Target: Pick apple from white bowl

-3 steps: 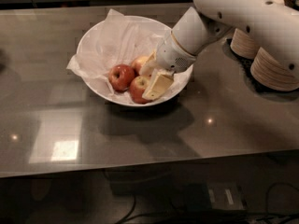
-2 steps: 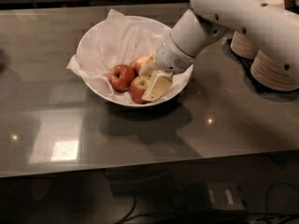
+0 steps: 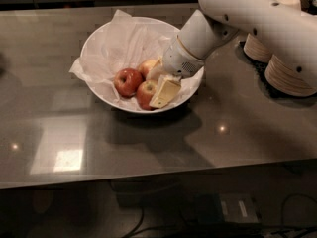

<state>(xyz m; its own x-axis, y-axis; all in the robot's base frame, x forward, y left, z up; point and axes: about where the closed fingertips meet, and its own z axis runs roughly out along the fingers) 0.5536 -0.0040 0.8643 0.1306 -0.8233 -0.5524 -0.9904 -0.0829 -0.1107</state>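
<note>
camera view. the wide, shallow, glossy white bowl [image 3: 106, 96], lined with crumpled white tissue paper [image 3: 124, 38], sits on the grey reflective bench [image 3: 148, 148]. it holds three red-yellow apples: left apple [image 3: 128, 81], front apple [image 3: 144, 94] and back apple [image 3: 147, 66]. the cream-tipped gripper [image 3: 161, 85] on the white robot arm [image 3: 247, 14] is down inside the bowl, against the front apple's right side and just beside the back apple. whether it is spread or pinching cannot be told. over the last second its pose is almost unchanged and no apple has risen, so the grasp is probably being settled and the lift remains. stacks of beige paper bowls [image 3: 290, 76] stand beside the arm.
</note>
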